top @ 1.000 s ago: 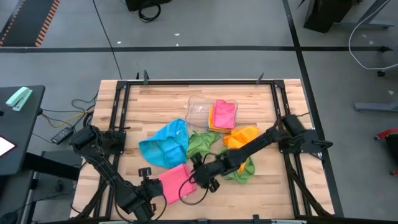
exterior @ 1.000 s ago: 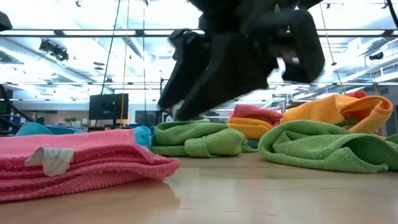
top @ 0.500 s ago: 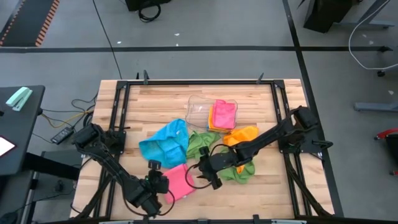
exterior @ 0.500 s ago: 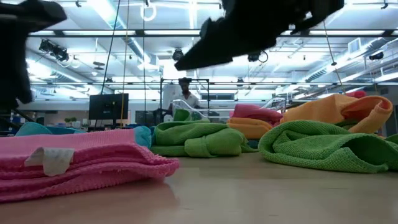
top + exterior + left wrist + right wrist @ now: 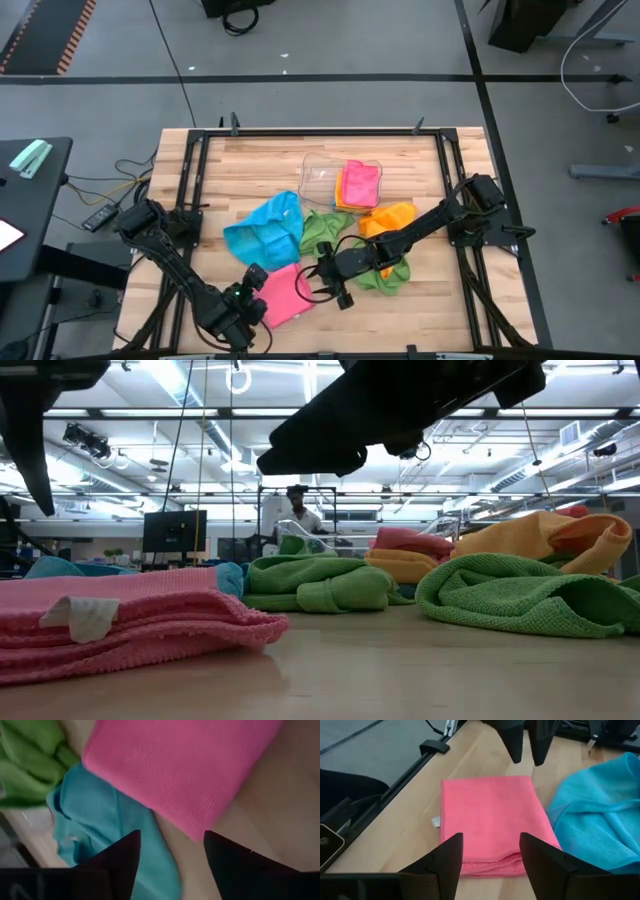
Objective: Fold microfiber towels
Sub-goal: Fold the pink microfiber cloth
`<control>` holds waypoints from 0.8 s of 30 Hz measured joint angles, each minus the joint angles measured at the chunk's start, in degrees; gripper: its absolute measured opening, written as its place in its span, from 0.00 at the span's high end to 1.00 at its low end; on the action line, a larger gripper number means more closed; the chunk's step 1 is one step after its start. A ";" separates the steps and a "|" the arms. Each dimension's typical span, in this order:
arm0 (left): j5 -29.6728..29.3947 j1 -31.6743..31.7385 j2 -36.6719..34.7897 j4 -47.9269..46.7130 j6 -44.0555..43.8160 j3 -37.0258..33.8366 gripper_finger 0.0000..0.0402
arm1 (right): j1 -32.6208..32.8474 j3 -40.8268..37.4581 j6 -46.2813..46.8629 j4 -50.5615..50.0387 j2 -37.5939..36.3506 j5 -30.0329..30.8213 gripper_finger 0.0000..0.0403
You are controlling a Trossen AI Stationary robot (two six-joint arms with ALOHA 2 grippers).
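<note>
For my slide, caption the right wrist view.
Right gripper open above the folded pink towel, blue towel alongside.

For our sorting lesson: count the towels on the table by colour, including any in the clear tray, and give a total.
Pink: 2, a folded pink towel at the front and a pink towel in the tray
Orange: 2, an orange tray towel and an orange table towel
Blue: 1, blue towel
Green: 2, left green towel and right green towel
Total: 7
</note>
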 joint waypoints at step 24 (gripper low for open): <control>5.41 -0.25 6.40 15.10 10.59 0.08 0.33 | 0.51 -0.04 2.12 1.22 0.00 -0.03 0.49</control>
